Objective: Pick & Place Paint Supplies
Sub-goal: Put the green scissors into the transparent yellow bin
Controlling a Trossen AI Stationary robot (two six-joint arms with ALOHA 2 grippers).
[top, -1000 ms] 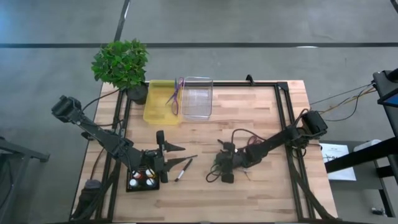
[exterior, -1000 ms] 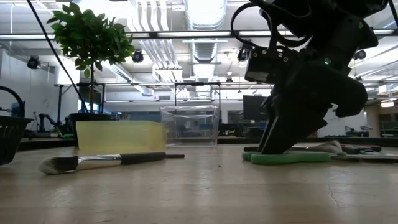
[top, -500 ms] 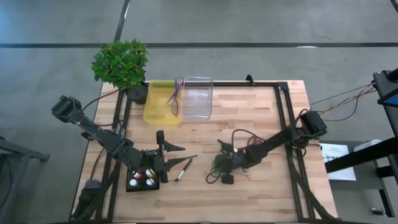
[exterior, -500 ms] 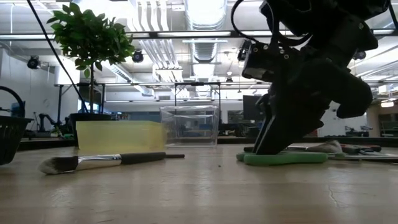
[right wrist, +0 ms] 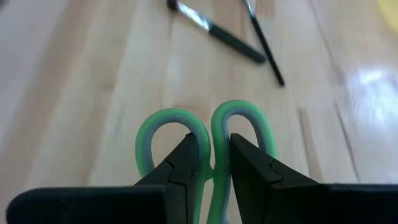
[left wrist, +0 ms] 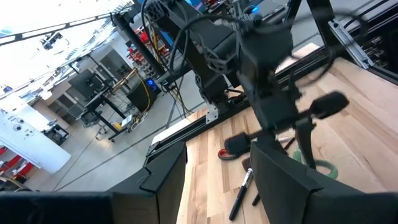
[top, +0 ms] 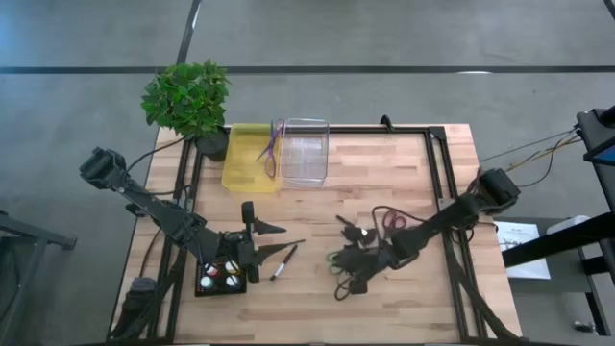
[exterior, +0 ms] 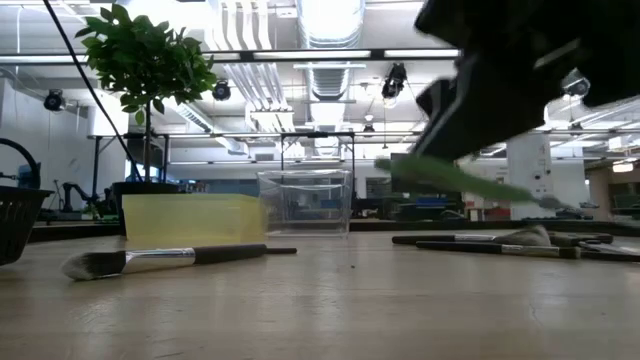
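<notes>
The right gripper (right wrist: 208,165) has its fingers pinched narrow on a pair of green-handled scissors (right wrist: 205,140), gripping them where the two loops meet, probably because that is the stiffest place to take them. In the low view the scissors (exterior: 460,178) hang tilted and clear of the table (exterior: 320,300), so I judge they are being carried off. The yellow bin (top: 248,159) and the clear bin (top: 306,152) stand side by side at the far edge, likely where supplies go. The left gripper (top: 252,252) waits with fingers partly apart, holding nothing, just beside a black tray (top: 219,279) of small bottles, though I can't make them out well. A brush (top: 282,261) lies on the wood close by.
</notes>
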